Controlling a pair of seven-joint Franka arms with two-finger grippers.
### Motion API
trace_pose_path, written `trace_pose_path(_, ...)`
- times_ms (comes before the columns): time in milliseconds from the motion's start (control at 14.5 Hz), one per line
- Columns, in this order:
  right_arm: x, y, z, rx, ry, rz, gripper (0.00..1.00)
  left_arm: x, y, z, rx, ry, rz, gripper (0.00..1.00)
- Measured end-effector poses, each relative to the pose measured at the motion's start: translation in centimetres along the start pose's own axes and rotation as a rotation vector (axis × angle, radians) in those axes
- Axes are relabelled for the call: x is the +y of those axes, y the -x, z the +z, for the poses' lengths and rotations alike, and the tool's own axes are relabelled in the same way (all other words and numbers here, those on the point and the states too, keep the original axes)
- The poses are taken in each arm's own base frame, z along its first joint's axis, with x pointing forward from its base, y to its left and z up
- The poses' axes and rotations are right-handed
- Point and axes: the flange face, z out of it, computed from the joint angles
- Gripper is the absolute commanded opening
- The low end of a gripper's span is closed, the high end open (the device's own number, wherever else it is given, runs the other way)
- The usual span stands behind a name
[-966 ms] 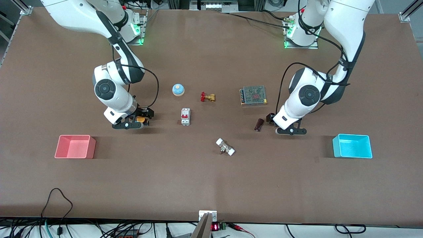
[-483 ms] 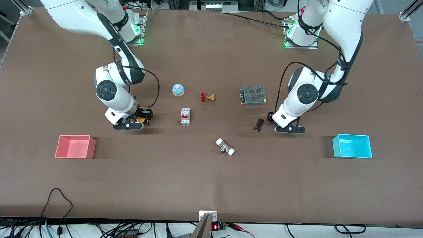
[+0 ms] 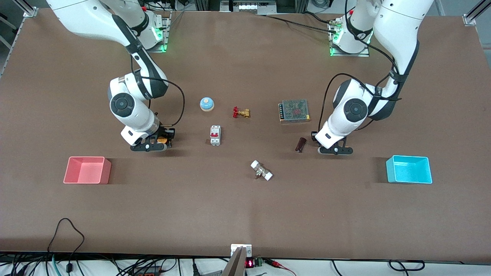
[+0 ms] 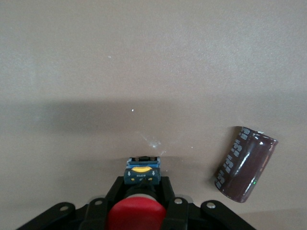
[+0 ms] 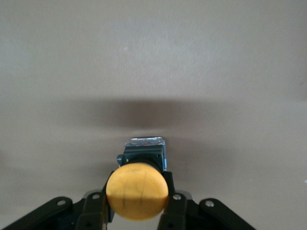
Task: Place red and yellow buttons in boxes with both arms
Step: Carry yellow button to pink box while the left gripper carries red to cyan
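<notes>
The left gripper (image 4: 140,211) had its fingers closed narrowly around the red button (image 4: 135,215), gripping it under the cap, low over the table near the middle of its length, toward the left arm's end. A dark cylindrical capacitor (image 4: 245,164) lay just beside it on the table. The right gripper (image 5: 136,208) held the yellow button (image 5: 137,190) in the same way, fingers tight on both sides of the black body, toward the right arm's end.

The risk, in my judgement, was a slip — both buttons were pinched only on a small body below a round cap, so a fast swing could turn or drop them. The left arm could also knock the capacitor if it moved sideways before lifting. Each box stood well apart from its gripper, nearer the front edge: the pink box (image 3: 87,170) toward the right arm's end, the cyan box (image 3: 409,169) toward the left arm's end — both without a button in them.

Counted: two buttons, two boxes, two arms. Besides these, one capacitor, one blue bell (image 3: 206,104), one brass valve (image 3: 241,112), one circuit breaker (image 3: 215,135), one mesh-topped unit (image 3: 294,110), one white-ended fitting (image 3: 261,170).
</notes>
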Motion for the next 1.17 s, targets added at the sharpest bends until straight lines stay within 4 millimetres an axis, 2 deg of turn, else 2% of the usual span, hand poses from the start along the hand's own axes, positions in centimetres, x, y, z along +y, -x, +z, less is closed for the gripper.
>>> trace_pose_path(138,0.8,-1.8,-3.2,-0.026,0.022,0.020,0.24,-0.3,-0.6,-1.3,0.012,-0.002,-0.008,0.06)
trace_pose_path(276,2.7,-3.9,-8.4,-0.027,0.039,0.033,0.24,-1.0,-1.7,-4.3,-0.005,-0.021,-0.022,0.06)
trace_pose_path(414,5.8,-5.4,-13.4,0.000,0.046,0.025,0.24,-2.1,-3.3,-8.5,-0.030,-0.042,-0.031,0.06)
trace_pose_path(552,10.0,-6.3,-16.2,0.025,0.058,0.006,0.25,-3.9,-4.9,-12.1,-0.044,-0.053,-0.011,0.06)
trace_pose_path(690,15.3,-6.9,-16.9,0.030,0.049,-0.013,0.25,-7.1,-6.3,-14.0,-0.035,-0.054,0.021,0.06)
trace_pose_path(966,26.1,-6.6,-15.5,0.024,0.013,-0.071,0.25,-14.9,-8.3,-14.3,-0.027,-0.063,0.085,0.06)
trace_pose_path(1034,28.0,-6.7,-14.9,0.041,0.020,-0.082,0.25,-16.9,-9.1,-14.4,-0.019,-0.092,0.114,0.06)
trace_pose_path(1172,29.6,-7.1,-13.5,0.069,0.034,-0.081,0.25,-20.7,-10.6,-14.6,-0.005,-0.133,0.149,0.06)
